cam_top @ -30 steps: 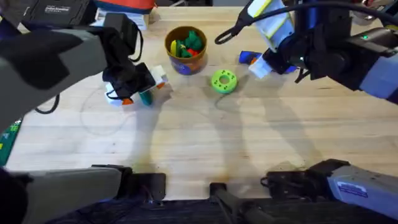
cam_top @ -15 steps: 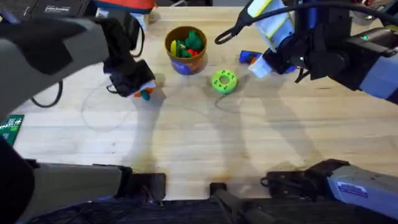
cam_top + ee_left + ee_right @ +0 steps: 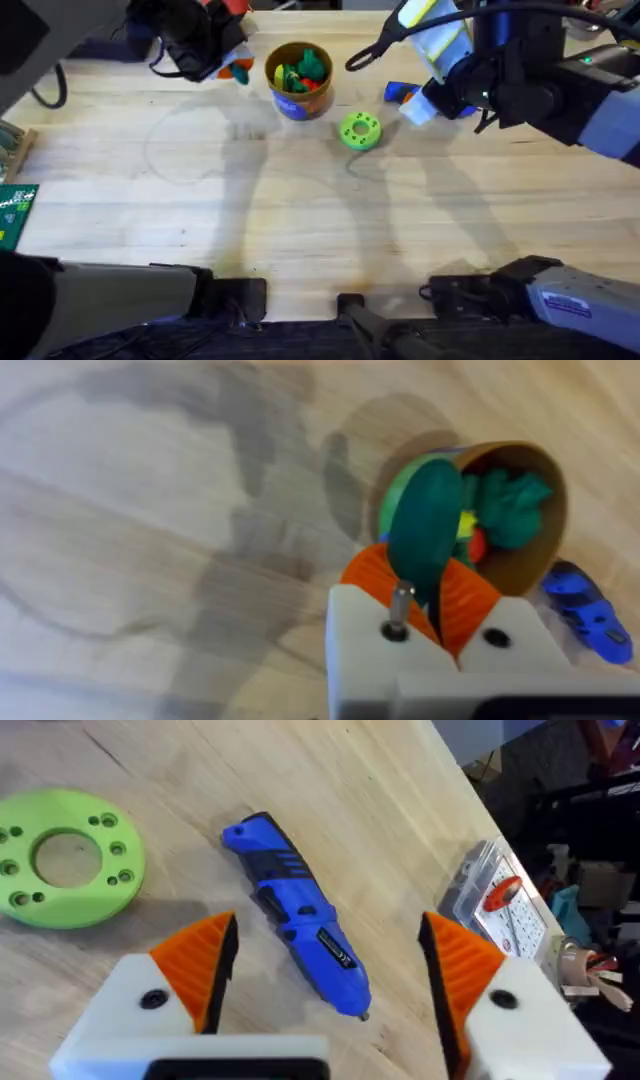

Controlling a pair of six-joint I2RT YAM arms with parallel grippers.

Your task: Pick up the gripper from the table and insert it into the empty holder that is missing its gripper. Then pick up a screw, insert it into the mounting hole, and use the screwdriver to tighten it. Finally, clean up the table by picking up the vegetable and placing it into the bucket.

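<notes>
My left gripper (image 3: 233,68) hangs above the table just left of the bucket (image 3: 299,105), shut on the dark green vegetable (image 3: 425,525). In the left wrist view the vegetable stands out between the orange pads (image 3: 372,582), with the bucket (image 3: 535,555) just beyond it, holding several colourful toys. Over the blue screwdriver (image 3: 300,925), which lies flat on the wood, my right gripper (image 3: 330,965) is open and apart from it. In the overhead view the right gripper (image 3: 415,105) sits by the screwdriver (image 3: 398,92) at the back right.
A lime-green disc with holes (image 3: 360,131) lies right of the bucket, also near the right gripper (image 3: 65,860). A clear box of small parts (image 3: 490,900) sits beyond the screwdriver. Boxes line the table's far left edge (image 3: 100,15).
My left arm has lifted the vegetable off the table and carried it away from me, up beside the bucket. The right arm has not moved.
</notes>
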